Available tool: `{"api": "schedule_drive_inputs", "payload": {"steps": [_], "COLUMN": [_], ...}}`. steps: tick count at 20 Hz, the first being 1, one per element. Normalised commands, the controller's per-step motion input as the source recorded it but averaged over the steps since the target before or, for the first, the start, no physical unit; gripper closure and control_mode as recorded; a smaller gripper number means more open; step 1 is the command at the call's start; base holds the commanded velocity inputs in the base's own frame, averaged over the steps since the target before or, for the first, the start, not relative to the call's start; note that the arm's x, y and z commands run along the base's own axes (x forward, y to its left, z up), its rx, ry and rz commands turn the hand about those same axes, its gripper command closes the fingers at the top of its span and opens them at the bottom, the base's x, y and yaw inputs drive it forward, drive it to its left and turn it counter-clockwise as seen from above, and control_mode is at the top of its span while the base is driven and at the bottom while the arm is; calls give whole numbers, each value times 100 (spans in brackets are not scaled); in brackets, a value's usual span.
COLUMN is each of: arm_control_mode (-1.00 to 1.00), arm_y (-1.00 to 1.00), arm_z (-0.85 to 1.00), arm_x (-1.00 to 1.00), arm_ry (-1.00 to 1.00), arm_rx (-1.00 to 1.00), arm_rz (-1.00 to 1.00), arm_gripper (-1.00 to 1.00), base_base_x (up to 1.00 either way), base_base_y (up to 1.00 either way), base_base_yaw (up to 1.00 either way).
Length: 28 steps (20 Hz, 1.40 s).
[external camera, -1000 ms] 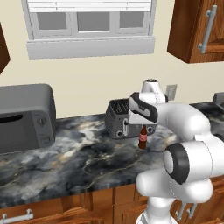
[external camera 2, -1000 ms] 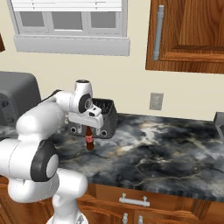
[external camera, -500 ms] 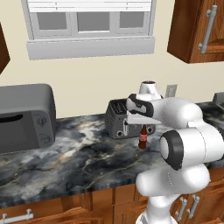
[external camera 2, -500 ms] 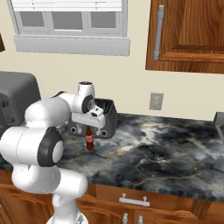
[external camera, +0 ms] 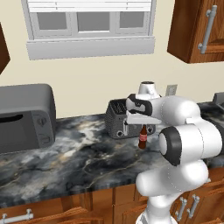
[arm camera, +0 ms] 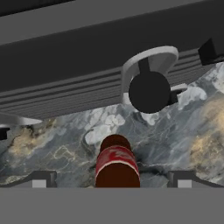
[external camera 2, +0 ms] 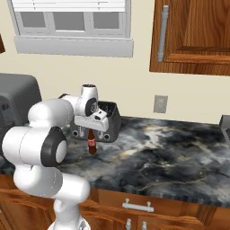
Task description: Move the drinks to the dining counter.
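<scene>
The small brown bottle (external camera: pixel 142 137) with its red label stands upright on the marbled tabletop (external camera: pixel 65 162), just in front of the toaster (external camera: pixel 118 120). The tool (external camera: pixel 133 130) hangs right above it with its jaws spread wide, gripping nothing. In the hand view the bottle (arm camera: pixel 117 164) sits at 6 o'clock, midway between the two finger tips (arm camera: pixel 40 180), which stand well apart to either side at 8 and 4 o'clock without touching it. In the right base view the bottle (external camera 2: pixel 92 144) rises into the underside of the tool (external camera 2: pixel 92 130); whether the bottle's top reaches between the fingers I cannot tell.

The toaster's dark ribbed side (arm camera: pixel 87 83) and its round knob (arm camera: pixel 149 92) lie at 12 o'clock of the bottle in the hand view, close behind it, so room that way is tight. In the left base view the microwave (external camera: pixel 24 117) stands well off at 9 o'clock of the bottle, with bare stone between. At 6 o'clock of the bottle the tabletop runs bare to its front edge (external camera 2: pixel 148 192) above the wooden cabinet fronts (external camera 2: pixel 134 209). In the right base view, bare stone (external camera 2: pixel 170 157) stretches away at 3 o'clock of the bottle. A wall outlet (external camera 2: pixel 160 103) and an upper cabinet (external camera 2: pixel 197 33) sit above it.
</scene>
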Motion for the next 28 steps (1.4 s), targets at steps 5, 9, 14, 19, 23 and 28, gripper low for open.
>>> {"api": "schedule_drive_inputs", "payload": {"steps": [5, 9, 14, 19, 23, 28], "arm_control_mode": [-100, -100, -100, -100, -100, -100], "arm_y": [0, 0, 0, 0, 0, 0], "arm_z": [0, 0, 0, 0, 0, 0], "arm_x": [-11, -8, -5, 0, -1, -8], "arm_ry": [0, 0, 0, 0, 0, 0], "arm_rx": [0, 0, 0, 0, 0, 0], "arm_rz": [0, 0, 0, 0, 0, 0], "arm_gripper": [-100, -100, -100, -100, -100, -100], "base_base_x": [0, 0, 0, 0, 0, 0], "base_base_y": [0, 0, 0, 0, 0, 0], "base_base_yaw": [0, 0, 0, 0, 0, 0]}}
